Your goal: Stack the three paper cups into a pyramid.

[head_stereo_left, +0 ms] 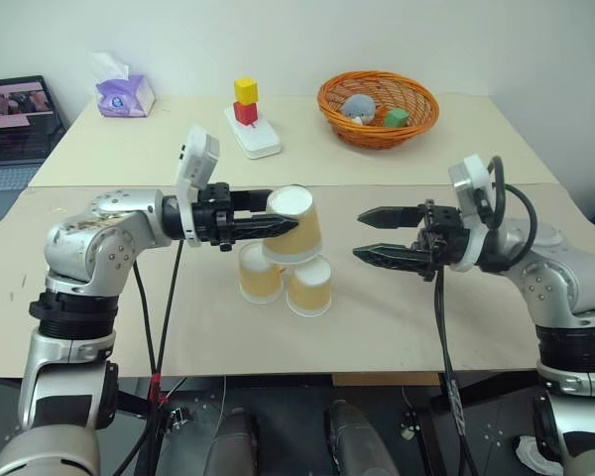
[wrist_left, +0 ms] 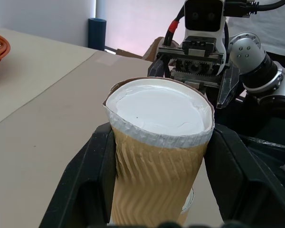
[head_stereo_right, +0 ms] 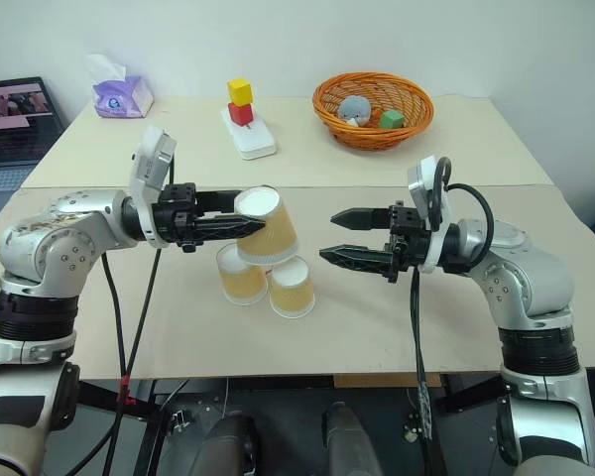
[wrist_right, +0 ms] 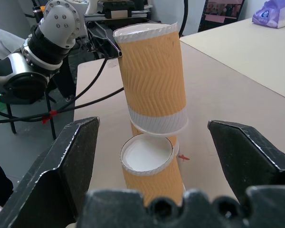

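Left eye view: my left claw (head_stereo_left: 261, 214) grips the third cup (head_stereo_left: 294, 226) tilted above two base cups (head_stereo_left: 285, 281); right claw (head_stereo_left: 379, 236) gapes. Next: level, lower, release.

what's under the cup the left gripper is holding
Two more tan-orange paper cups stand upside down, side by side on the beige table. The held tan-orange paper cup hangs tilted above them in the left gripper; whether it touches them is unclear.
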Controlling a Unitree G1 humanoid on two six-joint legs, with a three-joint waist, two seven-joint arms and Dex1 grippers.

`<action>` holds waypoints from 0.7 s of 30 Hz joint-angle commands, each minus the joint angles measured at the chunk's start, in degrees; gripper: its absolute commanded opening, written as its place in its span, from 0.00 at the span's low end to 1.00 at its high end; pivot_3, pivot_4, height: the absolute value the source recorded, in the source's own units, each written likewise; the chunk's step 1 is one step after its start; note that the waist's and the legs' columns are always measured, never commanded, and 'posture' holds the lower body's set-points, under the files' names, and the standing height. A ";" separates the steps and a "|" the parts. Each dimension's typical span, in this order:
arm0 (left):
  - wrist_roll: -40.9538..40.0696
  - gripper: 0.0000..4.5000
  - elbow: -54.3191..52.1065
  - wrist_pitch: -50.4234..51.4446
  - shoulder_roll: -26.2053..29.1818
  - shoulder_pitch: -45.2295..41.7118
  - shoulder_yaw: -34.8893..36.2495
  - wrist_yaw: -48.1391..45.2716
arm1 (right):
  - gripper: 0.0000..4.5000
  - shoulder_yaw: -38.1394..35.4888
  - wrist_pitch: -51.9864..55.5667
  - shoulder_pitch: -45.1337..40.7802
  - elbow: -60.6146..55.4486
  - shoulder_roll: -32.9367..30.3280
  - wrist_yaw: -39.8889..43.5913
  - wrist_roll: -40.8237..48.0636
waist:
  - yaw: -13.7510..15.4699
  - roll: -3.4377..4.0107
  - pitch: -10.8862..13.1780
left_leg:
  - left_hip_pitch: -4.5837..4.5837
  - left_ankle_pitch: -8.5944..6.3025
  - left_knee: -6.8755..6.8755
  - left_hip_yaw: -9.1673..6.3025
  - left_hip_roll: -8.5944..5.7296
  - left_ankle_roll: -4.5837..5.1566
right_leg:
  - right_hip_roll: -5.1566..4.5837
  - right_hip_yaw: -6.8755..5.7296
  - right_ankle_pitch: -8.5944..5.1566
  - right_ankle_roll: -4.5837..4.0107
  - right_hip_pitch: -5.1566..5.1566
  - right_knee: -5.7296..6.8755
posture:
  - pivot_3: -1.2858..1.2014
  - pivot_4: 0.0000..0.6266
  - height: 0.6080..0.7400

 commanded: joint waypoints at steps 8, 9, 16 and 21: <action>-0.90 0.52 -3.63 0.30 0.35 1.54 1.47 0.80 | 0.95 -1.32 -1.06 -1.33 -0.19 -0.53 0.82 0.68 | 0.03 0.00 0.00 | 0.00 0.00 0.00 0.00 0.00 0.00 | 0.00 0.00 0.00 0.00 0.00 0.00 | 0.52 0.24 0.38; -0.95 0.52 -3.78 0.33 0.36 1.72 1.45 0.82 | 0.95 -1.29 -1.09 -1.36 -0.19 -0.54 0.85 0.64 | 0.04 0.00 0.00 | 0.00 0.00 0.00 0.00 0.00 0.00 | 0.00 0.00 0.00 0.00 0.00 0.00 | 0.52 0.24 0.38; -1.00 0.71 -3.80 0.78 0.41 2.34 1.25 0.76 | 0.95 -1.02 -1.13 -1.75 0.34 -0.49 1.00 0.33 | 0.03 0.00 0.00 | 0.01 0.00 0.00 0.00 0.00 0.00 | 0.00 0.00 0.00 0.00 0.00 0.01 | 0.52 0.24 0.38; -1.51 0.97 -4.64 1.65 0.58 2.56 1.53 1.09 | 0.95 -1.09 -1.04 -1.91 0.77 -0.62 1.28 0.25 | 0.03 0.00 0.00 | 0.00 0.00 0.00 0.00 0.00 0.00 | 0.00 0.00 0.00 0.00 0.00 0.00 | 0.52 0.24 0.38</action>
